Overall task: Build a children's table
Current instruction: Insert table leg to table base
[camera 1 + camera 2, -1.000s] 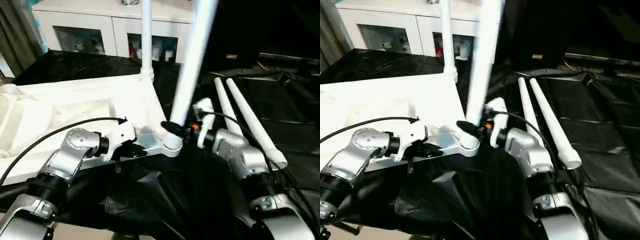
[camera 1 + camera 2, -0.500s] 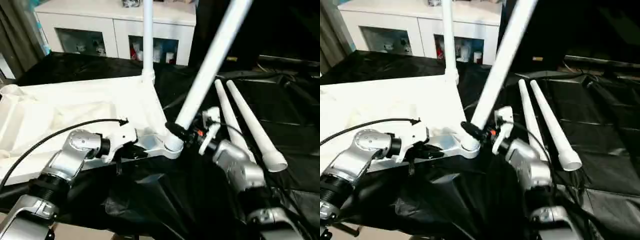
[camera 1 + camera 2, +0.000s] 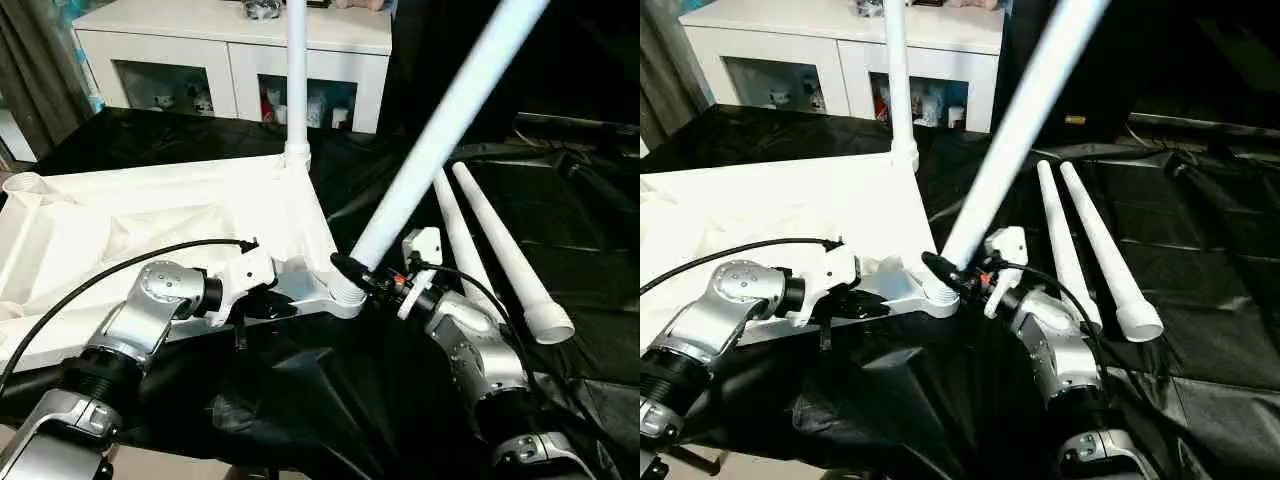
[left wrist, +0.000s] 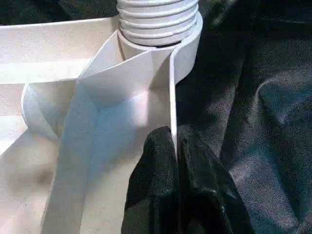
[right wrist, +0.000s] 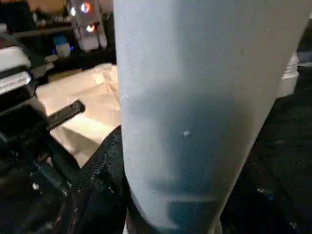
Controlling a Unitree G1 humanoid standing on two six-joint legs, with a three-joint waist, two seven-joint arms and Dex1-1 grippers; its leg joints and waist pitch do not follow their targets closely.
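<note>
On the black-draped desk (image 3: 590, 270), the upturned children's table (image 3: 150, 215) lies with a tool at its near corner on either side.

The left tool (image 4: 176, 146) is pinched tight on the thin rim of the tabletop beside the near corner socket. The right tool (image 3: 352, 272) clasps the base of a white leg (image 3: 440, 125) that slants up and away from that socket, its smooth end tilted at the ridged collar there, not seated. Another leg (image 3: 297, 80) stands upright in the far corner. Two loose legs (image 3: 500, 250) lie side by side on the black sheet to the right. A white cabinet (image 3: 235, 55) stands behind.
</note>
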